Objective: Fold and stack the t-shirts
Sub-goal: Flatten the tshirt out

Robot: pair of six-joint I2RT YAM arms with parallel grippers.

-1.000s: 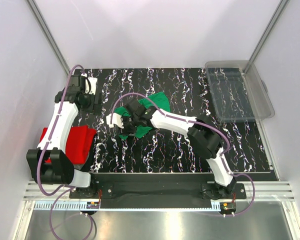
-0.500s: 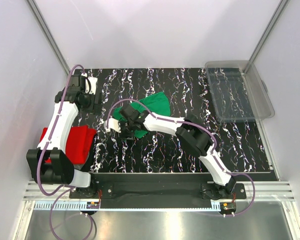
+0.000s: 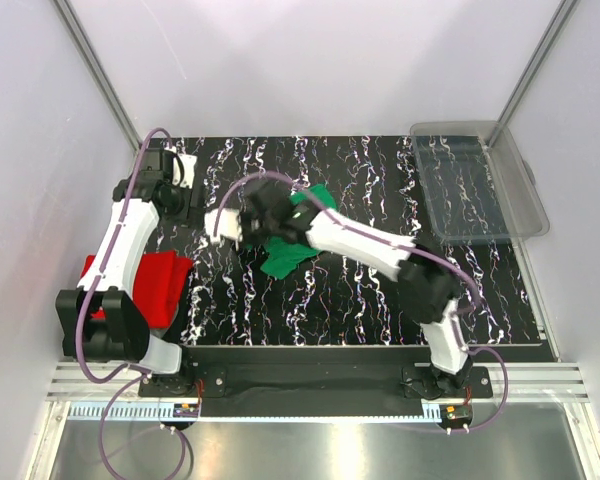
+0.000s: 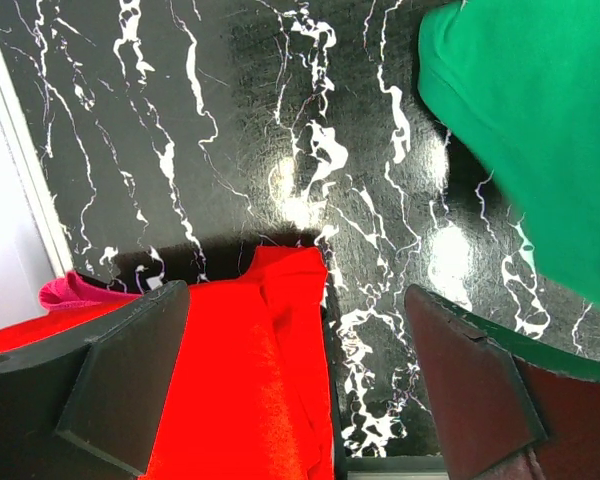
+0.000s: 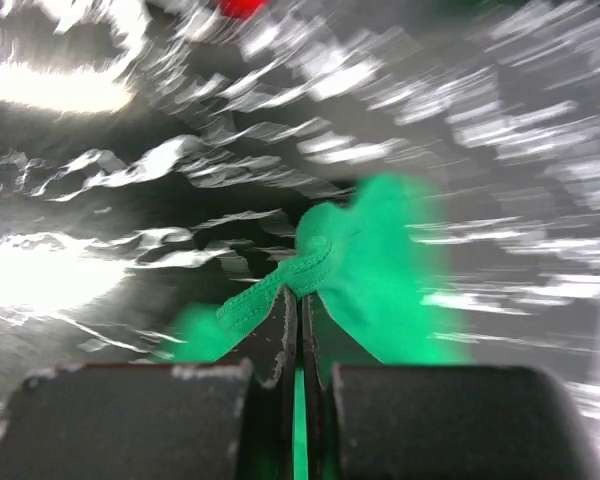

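Observation:
A bright green t-shirt (image 3: 292, 245) lies crumpled near the middle of the black marbled table (image 3: 360, 300). My right gripper (image 3: 250, 222) is at the shirt's left end, shut on its ribbed hem (image 5: 280, 285), and green cloth (image 5: 380, 270) bunches past the fingertips. A red t-shirt (image 3: 158, 285) lies folded at the table's left edge. My left gripper (image 3: 178, 195) hovers over the far left of the table, open and holding nothing. The left wrist view looks down on the red t-shirt (image 4: 250, 380) between the fingers and the green t-shirt (image 4: 540, 130) at upper right.
A clear plastic bin (image 3: 475, 185) stands at the far right corner with nothing in it. A bit of pink cloth (image 4: 70, 290) peeks out beside the red t-shirt. White walls close in on both sides.
My right gripper has shut on the green t-shirt's hem and moved slightly away from the arm bases, dragging the cloth into a new shape. The left arm has barely moved.

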